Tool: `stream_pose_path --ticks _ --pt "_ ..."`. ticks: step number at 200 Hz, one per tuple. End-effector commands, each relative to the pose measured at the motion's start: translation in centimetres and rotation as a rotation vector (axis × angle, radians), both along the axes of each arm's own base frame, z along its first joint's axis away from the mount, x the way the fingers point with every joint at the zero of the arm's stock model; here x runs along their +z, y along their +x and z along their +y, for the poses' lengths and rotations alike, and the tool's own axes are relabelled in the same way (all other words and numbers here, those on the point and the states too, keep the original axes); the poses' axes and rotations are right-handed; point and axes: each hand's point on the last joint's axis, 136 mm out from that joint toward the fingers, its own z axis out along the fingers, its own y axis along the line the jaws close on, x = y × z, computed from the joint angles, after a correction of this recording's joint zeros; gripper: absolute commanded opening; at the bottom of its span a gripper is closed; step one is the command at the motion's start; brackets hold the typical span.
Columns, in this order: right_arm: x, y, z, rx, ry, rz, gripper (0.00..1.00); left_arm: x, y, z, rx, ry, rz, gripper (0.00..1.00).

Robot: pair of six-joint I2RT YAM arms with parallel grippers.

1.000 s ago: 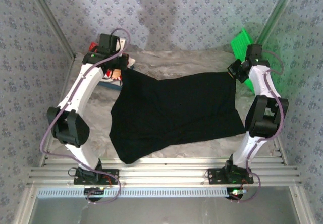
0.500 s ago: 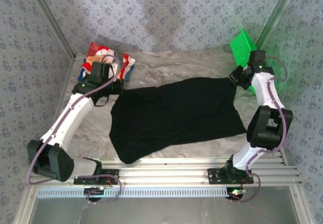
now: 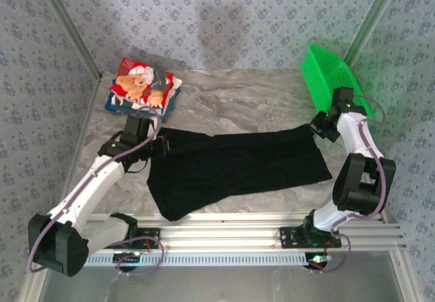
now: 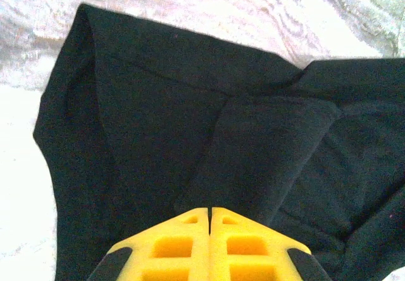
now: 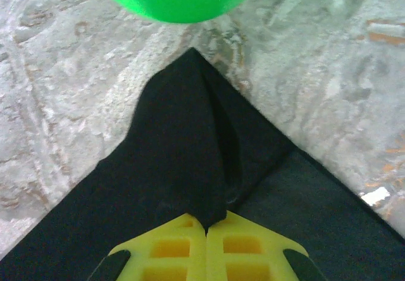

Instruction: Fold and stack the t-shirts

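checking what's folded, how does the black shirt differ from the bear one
The black shirt is plain, the bear shirt red and white. The black shirt lies spread wide; the bear shirt is a small folded square far left. The left end effector and right end effector pinch the black shirt; the bear shirt lies free.

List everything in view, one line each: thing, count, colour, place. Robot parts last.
black t-shirt: 1, black, spread across mid-table
teddy-bear t-shirt: 1, red and white, folded, far left corner
blue cloth: 1, dark blue, edge showing under the teddy-bear t-shirt
basket: 1, green, far right, tilted
table: 1, grey marbled
left hand: 1, yellow, shut on the black t-shirt's left end
right hand: 1, yellow, shut on its far right corner
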Motion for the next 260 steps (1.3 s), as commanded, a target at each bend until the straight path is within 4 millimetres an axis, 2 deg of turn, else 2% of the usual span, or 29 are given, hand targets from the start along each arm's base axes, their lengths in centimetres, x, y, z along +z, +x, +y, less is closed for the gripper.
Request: stream_pose_path --ticks 1,26,84,165,230,260 --pt "-1.1 -2.3 -1.4 -0.024 -0.067 0.066 0.0 -0.7 -1.1 -0.1 0.031 -0.037 0.018 0.0" --pt "-2.3 -3.2 -1.9 -0.039 -0.084 0.111 0.0 -2.4 -2.2 0.2 0.061 -0.03 0.069 0.0" --pt "-3.5 -3.4 -2.2 -0.029 -0.104 0.137 0.0 -5.0 -4.3 0.0 0.094 -0.024 0.131 0.0" --pt "-4.3 -2.4 -2.4 -0.013 -0.107 0.15 0.0 -4.7 -7.1 0.4 0.147 -0.091 0.127 0.0" --pt "-5.0 -2.5 -2.5 -0.006 -0.107 0.168 0.0 -5.7 -8.7 -0.9 0.132 -0.095 0.15 0.0" --pt "-5.4 -2.5 -2.5 -0.005 -0.105 0.175 0.0 -7.3 -9.7 -0.8 0.135 -0.06 0.187 0.0"
